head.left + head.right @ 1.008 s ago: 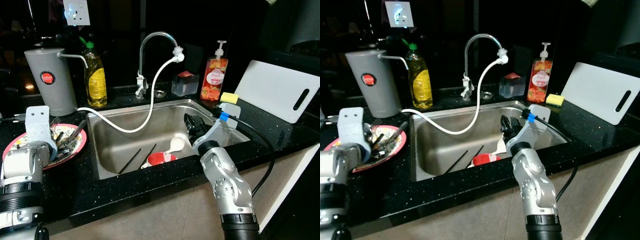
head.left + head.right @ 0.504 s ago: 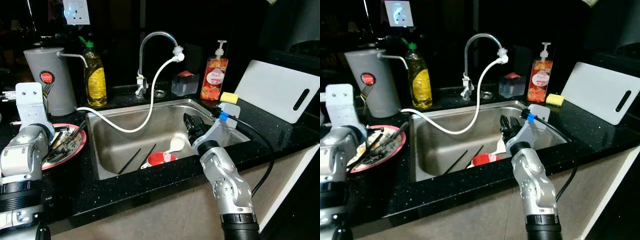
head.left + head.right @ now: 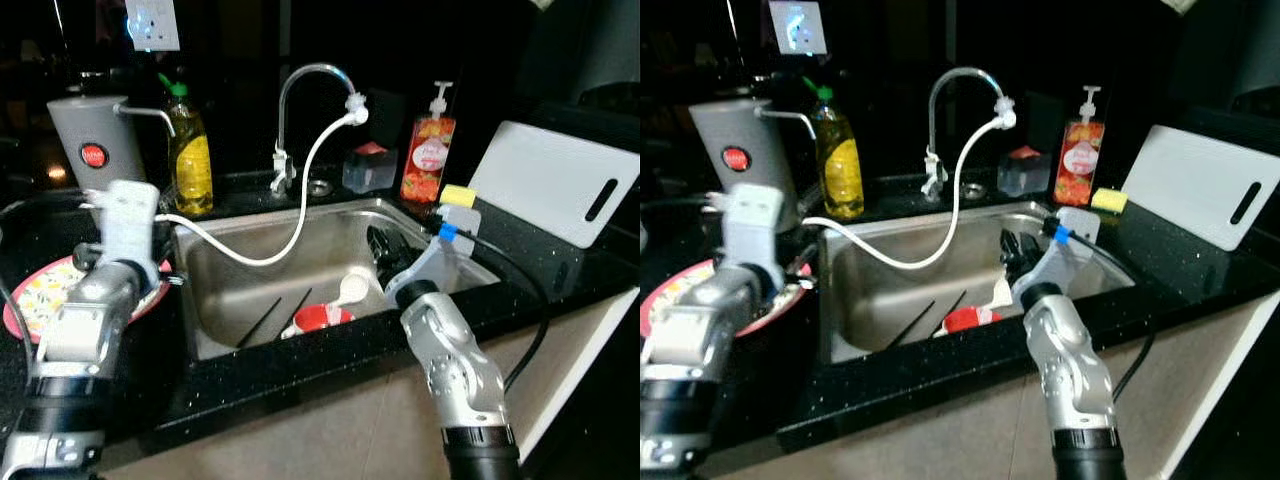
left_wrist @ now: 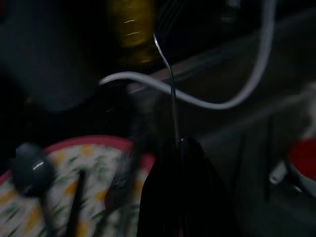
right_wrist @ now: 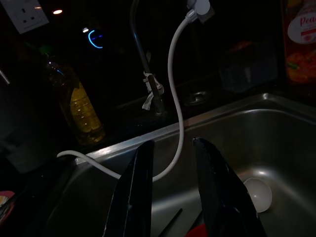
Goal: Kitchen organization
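Here, the left gripper, pinched on a thin utensil, hovers at the plate's 3 o'clock edge; the right gripper, fingers parted and empty, hangs over the sink.

Both head eyes look forward and down at the sink; each wrist camera peers closely along its fingers, sharing the white hose.

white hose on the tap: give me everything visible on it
The hose is thin, white and flexible, plastic by the look. A white fitting joins it to the tap spout. It drops in a curve across the steel sink, sags low, then runs over the sink's left rim toward the grey canister, passing in front of the yellow bottle. Its far end is hidden.
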{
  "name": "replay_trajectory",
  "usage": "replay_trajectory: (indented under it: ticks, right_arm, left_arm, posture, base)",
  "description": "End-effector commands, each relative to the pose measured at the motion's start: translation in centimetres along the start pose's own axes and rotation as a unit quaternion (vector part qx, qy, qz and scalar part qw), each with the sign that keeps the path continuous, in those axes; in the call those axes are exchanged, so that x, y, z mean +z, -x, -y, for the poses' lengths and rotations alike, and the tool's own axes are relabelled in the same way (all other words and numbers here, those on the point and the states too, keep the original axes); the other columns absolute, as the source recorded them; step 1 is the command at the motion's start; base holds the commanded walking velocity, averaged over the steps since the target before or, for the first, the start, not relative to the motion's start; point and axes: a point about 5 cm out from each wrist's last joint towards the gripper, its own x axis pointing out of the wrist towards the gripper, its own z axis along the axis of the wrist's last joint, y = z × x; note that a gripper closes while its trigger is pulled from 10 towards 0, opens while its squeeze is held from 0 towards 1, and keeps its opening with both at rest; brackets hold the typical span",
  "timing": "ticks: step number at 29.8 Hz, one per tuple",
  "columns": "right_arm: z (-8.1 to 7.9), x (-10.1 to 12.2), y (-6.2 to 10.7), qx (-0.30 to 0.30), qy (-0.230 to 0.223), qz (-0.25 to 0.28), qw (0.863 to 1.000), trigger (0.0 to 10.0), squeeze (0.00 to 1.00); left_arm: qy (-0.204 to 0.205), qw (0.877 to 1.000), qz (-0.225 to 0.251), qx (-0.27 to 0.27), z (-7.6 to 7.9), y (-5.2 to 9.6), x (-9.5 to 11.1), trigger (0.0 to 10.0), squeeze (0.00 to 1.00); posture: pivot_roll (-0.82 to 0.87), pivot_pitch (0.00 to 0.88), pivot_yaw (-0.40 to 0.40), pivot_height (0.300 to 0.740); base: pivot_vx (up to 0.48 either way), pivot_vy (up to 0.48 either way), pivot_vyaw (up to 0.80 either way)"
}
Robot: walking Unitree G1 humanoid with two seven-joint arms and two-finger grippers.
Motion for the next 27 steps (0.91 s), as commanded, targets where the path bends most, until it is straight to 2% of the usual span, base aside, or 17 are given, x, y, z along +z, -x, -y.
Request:
replay_trajectory:
  ticks: [1,2,3,5,6,7,10,13,14,16,17,18,19,20,22,25,27]
  right_arm:
    - [-0.3,-0.2,-0.1,0.018,-0.005,-0.013,1.000,10.0,0.00]
    - [-0.3,-0.2,-0.1,0.018,-0.005,-0.013,1.000,10.0,0.00]
    - [-0.5,-0.2,-0.1,0.025,-0.009,-0.015,1.000,10.0,0.00]
    - [-1.3,-0.3,0.3,0.079,-0.029,-0.032,0.996,10.0,0.00]
    - [-1.3,-0.3,0.3,0.079,-0.029,-0.032,0.996,10.0,0.00]
    - [-1.6,-0.3,0.5,0.103,-0.025,-0.038,0.994,10.0,0.00]
    - [-2.0,-0.5,0.7,0.125,-0.011,-0.049,0.991,10.0,0.00]
    - [-2.0,-2.2,1.4,0.168,0.091,-0.113,0.975,10.0,0.00]
    - [-2.0,-2.2,1.4,0.168,0.091,-0.113,0.975,10.0,0.00]
    - [-2.3,-2.3,1.8,0.202,0.117,-0.119,0.965,10.0,0.00]
    - [-2.3,-2.3,1.8,0.202,0.117,-0.119,0.965,10.0,0.00]
    - [-2.6,-2.1,2.1,0.229,0.130,-0.118,0.957,10.0,0.00]
    - [-2.6,-2.1,2.1,0.229,0.130,-0.118,0.957,10.0,0.00]
    - [-2.9,-2.1,2.4,0.251,0.140,-0.120,0.950,10.0,0.00]
    - [-3.0,-2.1,2.7,0.264,0.146,-0.123,0.945,10.0,0.00]
    - [-1.9,-2.4,2.2,0.218,0.150,-0.136,0.955,10.0,0.00]
    - [-1.9,-2.4,2.2,0.218,0.150,-0.136,0.955,10.0,0.00]
  left_arm:
    - [-0.030,0.999,0.009,-0.039,0.7,-0.1,0.1,10.0,0.00]
    - [-0.030,0.999,0.009,-0.039,0.7,-0.1,0.1,10.0,0.00]
    - [-0.029,0.997,0.016,-0.076,1.3,0.0,0.3,10.0,0.00]
    - [-0.022,0.987,0.029,-0.159,3.1,0.5,0.6,10.0,0.00]
    - [-0.022,0.987,0.029,-0.159,3.1,0.5,0.6,10.0,0.00]
    - [-0.016,0.982,0.032,-0.184,3.7,0.6,0.7,10.0,0.00]
    - [-0.015,0.980,0.032,-0.194,4.0,0.6,0.7,10.0,0.00]
    - [-0.030,0.974,0.010,-0.224,6.1,-0.2,0.5,10.0,0.00]
    - [-0.030,0.974,0.010,-0.224,6.1,-0.2,0.5,10.0,0.00]
    - [-0.051,0.968,-0.001,-0.244,7.6,-0.6,0.2,10.0,0.00]
    - [-0.051,0.968,-0.001,-0.244,7.6,-0.6,0.2,10.0,0.00]
    - [-0.060,0.963,-0.005,-0.263,8.5,-0.6,-0.1,10.0,0.00]
    - [-0.060,0.963,-0.005,-0.263,8.5,-0.6,-0.1,10.0,0.00]
    - [-0.065,0.957,-0.007,-0.281,9.3,-0.5,-0.3,10.0,0.00]
    - [-0.068,0.954,-0.010,-0.291,9.7,-0.4,-0.5,10.0,0.00]
    - [-0.074,0.961,-0.041,-0.262,9.6,-1.0,-1.5,10.0,0.00]
    - [-0.074,0.961,-0.041,-0.262,9.6,-1.0,-1.5,10.0,0.00]
  posture:
    - [-0.05,0.005,-0.026,0.740]
    - [-0.05,0.005,-0.026,0.740]
    - [-0.05,0.006,-0.025,0.740]
    - [-0.05,0.010,-0.023,0.740]
    - [-0.05,0.010,-0.023,0.740]
    - [-0.05,0.010,-0.023,0.740]
    - [-0.06,0.012,-0.023,0.740]
    - [-0.06,0.011,-0.024,0.740]
    - [-0.06,0.011,-0.024,0.740]
    - [-0.07,0.011,-0.021,0.740]
    - [-0.07,0.011,-0.021,0.740]
    - [-0.07,0.011,-0.019,0.740]
    - [-0.07,0.011,-0.019,0.740]
    - [-0.08,0.012,-0.018,0.740]
    - [-0.08,0.012,-0.018,0.740]
    - [-0.07,0.014,-0.025,0.740]
    - [-0.07,0.014,-0.025,0.740]
  base:
    - [0.000,0.000,0.00]
    - [0.000,0.000,0.00]
    - [0.000,0.000,0.00]
    - [0.000,0.000,0.00]
    - [0.000,0.000,0.00]
    - [0.000,0.000,0.00]
    - [0.000,0.000,0.00]
    - [0.000,0.000,0.00]
    - [0.000,0.000,0.00]
    - [0.000,0.000,0.00]
    - [0.000,0.000,0.00]
    - [0.000,0.000,0.00]
    - [0.000,0.000,0.00]
    - [0.000,0.000,0.00]
    - [0.000,0.000,0.00]
    - [0.000,0.000,0.00]
    - [0.000,0.000,0.00]
